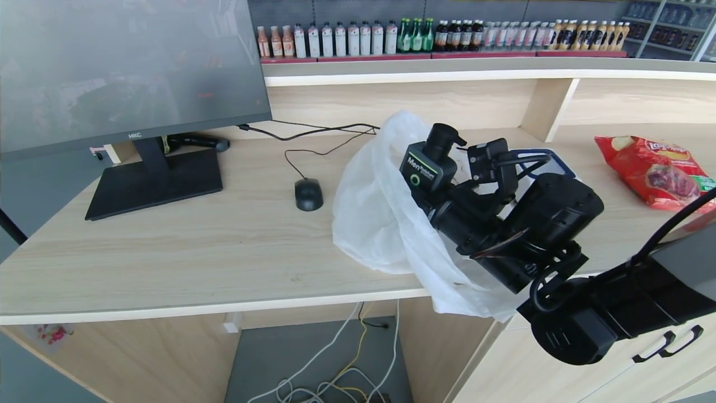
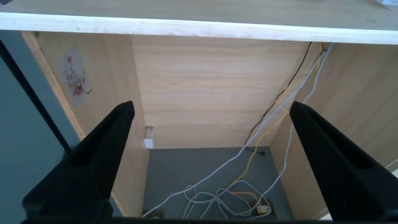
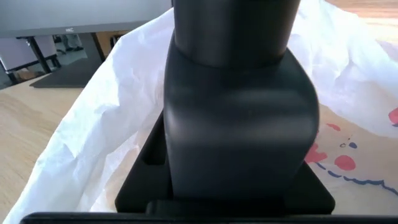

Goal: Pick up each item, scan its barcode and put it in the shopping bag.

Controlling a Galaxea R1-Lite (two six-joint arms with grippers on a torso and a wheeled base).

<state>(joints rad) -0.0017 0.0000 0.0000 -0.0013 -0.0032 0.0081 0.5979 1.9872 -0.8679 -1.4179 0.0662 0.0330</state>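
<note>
Light wood counter (image 1: 168,252) runs across the head view, with a raised ledge behind it and, farther back, a store shelf lined with drink bottles (image 1: 436,34). On the counter's left stands a dark monitor (image 1: 128,67) on a flat black base, and a black mouse (image 1: 309,194) lies just to the right of that base, its cord trailing toward the ledge. A white plastic shopping bag (image 1: 375,212) sits at the counter's front edge near the middle, crumpled, with one fold hanging over the edge. Well to the right lies a red chip bag (image 1: 654,170), apart from the shopping bag. Under the counter is an open recess where loose cables (image 2: 217,193) curl on the floor. The right arm comes in from the right side and angles up across the counter's front edge, so the right gripper (image 1: 458,179) sits at the bag's open mouth. Its fingers are clamped on a dark pump bottle (image 1: 428,168), which stands roughly upright with its pump head on top and the white plastic around its lower part; whether the bottle touches the bag's bottom cannot be told. The left gripper (image 2: 208,162) hangs low, below the counter's front edge and facing the recess, its two fingers spread wide with nothing between them.
</note>
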